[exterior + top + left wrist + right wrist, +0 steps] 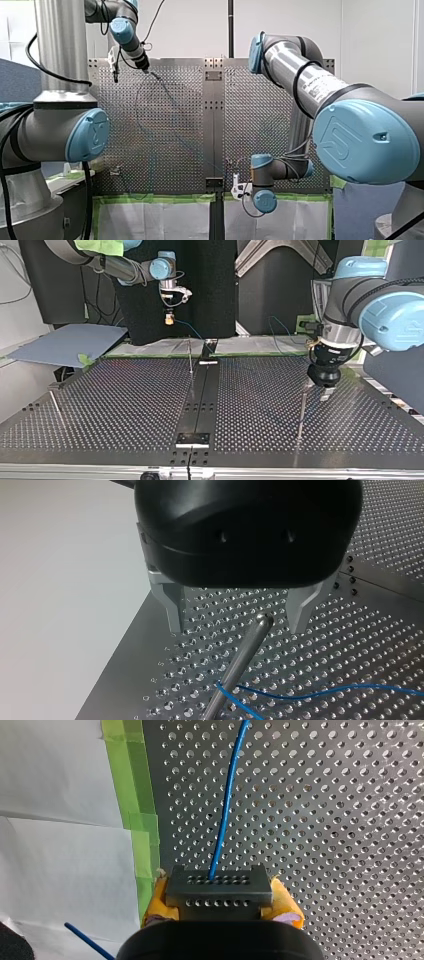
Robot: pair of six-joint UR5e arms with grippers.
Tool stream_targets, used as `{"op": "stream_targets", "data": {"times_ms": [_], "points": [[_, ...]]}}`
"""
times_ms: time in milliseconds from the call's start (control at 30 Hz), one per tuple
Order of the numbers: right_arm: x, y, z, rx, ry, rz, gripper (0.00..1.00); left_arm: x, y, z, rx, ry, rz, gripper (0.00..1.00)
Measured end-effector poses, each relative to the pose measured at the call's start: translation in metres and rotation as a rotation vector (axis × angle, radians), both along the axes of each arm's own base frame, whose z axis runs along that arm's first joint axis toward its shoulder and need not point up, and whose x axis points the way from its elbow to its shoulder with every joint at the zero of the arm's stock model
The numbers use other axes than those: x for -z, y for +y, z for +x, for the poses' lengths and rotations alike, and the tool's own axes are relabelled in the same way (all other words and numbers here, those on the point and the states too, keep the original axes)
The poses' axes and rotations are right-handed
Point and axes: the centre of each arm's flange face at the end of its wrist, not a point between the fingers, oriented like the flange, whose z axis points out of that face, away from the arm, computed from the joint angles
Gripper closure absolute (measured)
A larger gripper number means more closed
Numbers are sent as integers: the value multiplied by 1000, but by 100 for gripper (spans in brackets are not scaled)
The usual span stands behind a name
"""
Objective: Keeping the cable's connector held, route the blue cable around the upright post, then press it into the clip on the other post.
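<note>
My right gripper [221, 906] is clamping the dark perforated connector [219, 887] of the thin blue cable [227, 800]. My left gripper [236, 622] is gaping wide astride the upright metal post [240, 655].

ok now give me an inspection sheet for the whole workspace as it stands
surface: perforated table, green tape along one edge
job's things: upright post, tip between the left gripper's fingers; middle post and corner post in the top view; clip too small to make out; connector held
clutter: nothing seen
grippers: left gripper open, straddling the post's tip, apart from it; right gripper shut on the connector, yellow pads
cables: blue cable leaves the connector over the table, bends at the upright post's lower part
surroundings: white sheets beyond the tape; blue-grey board at the top view's left
</note>
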Motion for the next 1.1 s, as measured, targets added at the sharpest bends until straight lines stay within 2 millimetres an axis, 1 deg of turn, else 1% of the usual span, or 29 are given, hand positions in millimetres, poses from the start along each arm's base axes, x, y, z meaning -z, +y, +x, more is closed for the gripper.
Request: {"op": "stream_targets", "data": {"times_ms": [400,600,867,1100], "points": [[0,0,0,0,-1,0,100,0,0,0,1,-1,0,0],[0,0,0,-1,-1,0,100,0,-3,-1,18,-1,41,0],[0,0,0,-3,-3,-1,100,3,-17,-3,68,3,118,0],[0,0,1,-5,-6,-1,100,11,-35,5,112,47,183,0]]}}
